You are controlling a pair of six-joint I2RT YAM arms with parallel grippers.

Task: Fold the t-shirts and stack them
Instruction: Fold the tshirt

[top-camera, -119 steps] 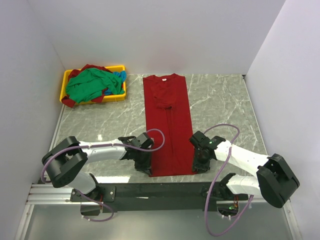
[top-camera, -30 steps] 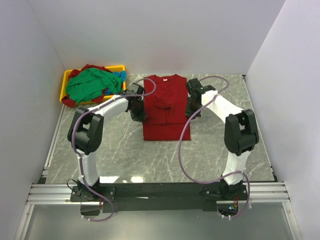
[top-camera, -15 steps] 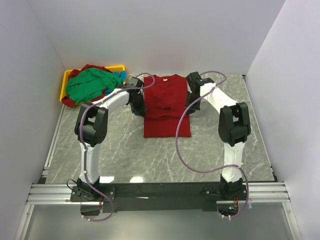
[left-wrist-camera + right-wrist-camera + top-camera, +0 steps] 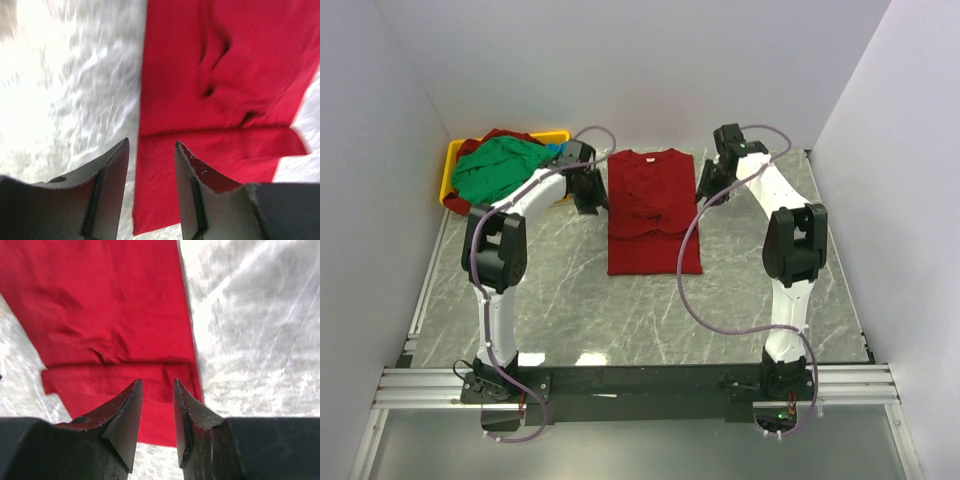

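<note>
Marble worktop [image 4: 760, 290]: red shirt [image 4: 655, 215] sits centre-back, hem now folded up over the chest. Left claw [image 4: 588, 192] and right claw [image 4: 709, 188] have let go, both released, empty, flanking it. Half-fold done; other shirts [image 4: 500, 168] wait in tray [image 4: 448, 178].

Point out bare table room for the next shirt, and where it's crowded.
Largest bare patch: the table between the red shirt and the arm bases. A narrower strip lies right of the shirt, under the right arm. Crowded: the far left corner with the heaped yellow tray, and beside the shirt, where the left gripper and right gripper hover.
</note>
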